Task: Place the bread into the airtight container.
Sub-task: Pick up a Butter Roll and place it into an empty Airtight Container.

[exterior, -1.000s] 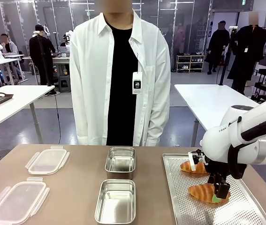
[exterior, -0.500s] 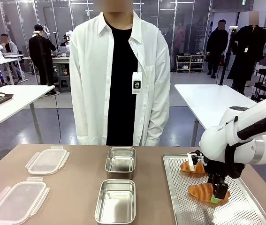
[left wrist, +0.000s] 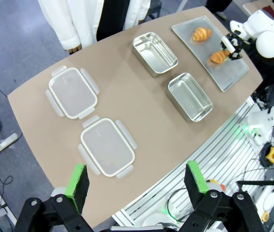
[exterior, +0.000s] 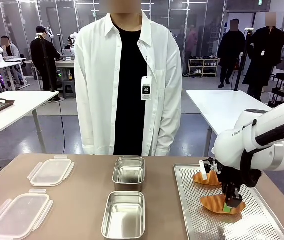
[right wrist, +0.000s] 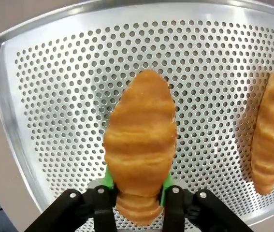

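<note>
A golden croissant, the bread point(right wrist: 140, 140), lies on the perforated metal tray point(exterior: 242, 227) at the table's right. My right gripper point(exterior: 230, 204) is shut on its end, a green pad pressed against each side point(right wrist: 137, 186). A second croissant point(exterior: 207, 178) lies farther back on the tray point(right wrist: 272, 145). Two open steel containers stand mid-table, one near point(exterior: 125, 214) and one far point(exterior: 128, 171). My left gripper point(left wrist: 137, 179) hangs open high above the table, looking down on both containers point(left wrist: 190, 96).
Two clear clip-on lids point(exterior: 19, 215) point(exterior: 51, 171) lie at the table's left. A person in a white shirt point(exterior: 129, 80) stands at the far edge behind the containers. Bare tabletop lies between the lids and the containers.
My right gripper's fingers have closed in on the near croissant's end, and the wrist has stayed at the same height. The containers, lids and person have not moved.
</note>
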You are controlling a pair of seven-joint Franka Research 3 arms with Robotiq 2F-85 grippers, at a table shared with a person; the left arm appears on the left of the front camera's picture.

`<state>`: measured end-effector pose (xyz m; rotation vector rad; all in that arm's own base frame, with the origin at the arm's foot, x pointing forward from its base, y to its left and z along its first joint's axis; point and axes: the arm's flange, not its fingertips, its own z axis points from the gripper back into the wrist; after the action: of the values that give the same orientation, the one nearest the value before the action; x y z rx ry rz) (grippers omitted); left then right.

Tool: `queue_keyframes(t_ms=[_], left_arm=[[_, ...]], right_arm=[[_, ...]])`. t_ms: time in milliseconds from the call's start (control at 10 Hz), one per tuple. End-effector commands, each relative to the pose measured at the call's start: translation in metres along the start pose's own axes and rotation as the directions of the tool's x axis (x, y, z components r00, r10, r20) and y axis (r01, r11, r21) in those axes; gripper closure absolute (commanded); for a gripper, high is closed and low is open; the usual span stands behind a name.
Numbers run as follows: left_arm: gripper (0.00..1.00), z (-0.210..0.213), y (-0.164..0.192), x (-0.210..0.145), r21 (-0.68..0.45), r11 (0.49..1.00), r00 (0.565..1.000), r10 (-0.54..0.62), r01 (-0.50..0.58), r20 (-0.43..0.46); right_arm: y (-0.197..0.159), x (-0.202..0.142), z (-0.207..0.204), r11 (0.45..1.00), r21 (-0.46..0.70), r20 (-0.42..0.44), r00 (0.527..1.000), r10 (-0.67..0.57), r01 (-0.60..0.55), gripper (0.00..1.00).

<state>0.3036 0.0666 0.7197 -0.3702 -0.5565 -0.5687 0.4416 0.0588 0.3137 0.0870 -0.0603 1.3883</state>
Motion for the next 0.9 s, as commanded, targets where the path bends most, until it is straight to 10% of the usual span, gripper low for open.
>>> queue_keyframes(t_ms=[0, 800], left_arm=[[0.0, 0.001, -0.001, 0.0, -0.005, 1.0, 1.0, -0.015, 0.015, -0.003], [0.0, 0.001, -0.001, 0.0, -0.005, 1.0, 1.0, -0.015, 0.015, -0.003]], right_arm=[[0.015, 0.006, 0.034, 1.0, 0.002, 0.0, 1.0, 0.007, -0.007, 1.0], [0.109, 0.104, 0.13, 0.999, -0.006, 0.067, 0.996, 0.053, -0.053, 1.0]])
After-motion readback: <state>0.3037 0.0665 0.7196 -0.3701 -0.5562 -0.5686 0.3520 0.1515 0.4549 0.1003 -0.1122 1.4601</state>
